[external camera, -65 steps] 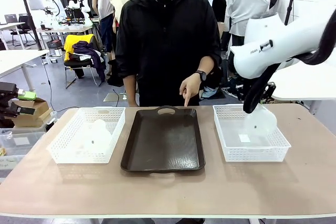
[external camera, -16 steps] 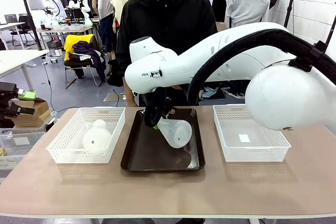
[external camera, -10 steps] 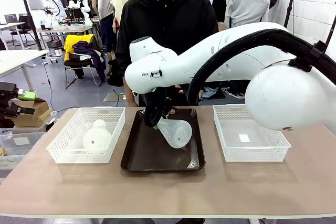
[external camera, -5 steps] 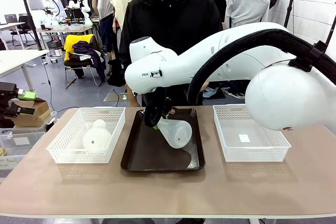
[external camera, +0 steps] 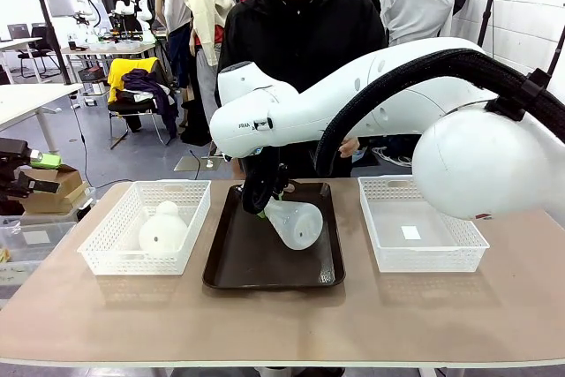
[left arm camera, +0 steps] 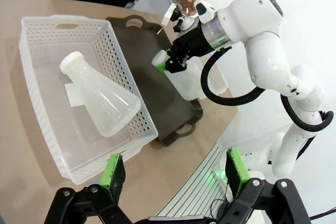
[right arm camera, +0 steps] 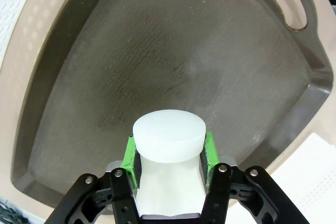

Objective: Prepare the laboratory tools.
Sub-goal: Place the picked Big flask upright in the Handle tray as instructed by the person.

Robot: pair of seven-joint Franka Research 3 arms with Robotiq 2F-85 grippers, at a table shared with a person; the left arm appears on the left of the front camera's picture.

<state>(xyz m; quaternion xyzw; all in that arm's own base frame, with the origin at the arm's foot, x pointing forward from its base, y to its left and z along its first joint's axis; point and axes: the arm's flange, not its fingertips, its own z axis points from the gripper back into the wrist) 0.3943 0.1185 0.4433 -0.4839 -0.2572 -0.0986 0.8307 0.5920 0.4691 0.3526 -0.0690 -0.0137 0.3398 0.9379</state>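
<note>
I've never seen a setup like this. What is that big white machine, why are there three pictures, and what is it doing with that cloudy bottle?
The white machine is a robot arm, one of two at this table. The wide picture is from a fixed camera facing the person in black across the table. The other two come from small cameras on each arm's wrist, looking down along its fingers.

On the beige table lie a dark brown rectangular tray with a white lattice plastic basket on each side.

The right gripper, with black fingers and green pads, is shut on the neck of a frosted-white conical flask, holding it tilted over the tray. A second such flask lies on its side in the left basket. The left gripper hangs open to the left of that basket, holding nothing.
</note>
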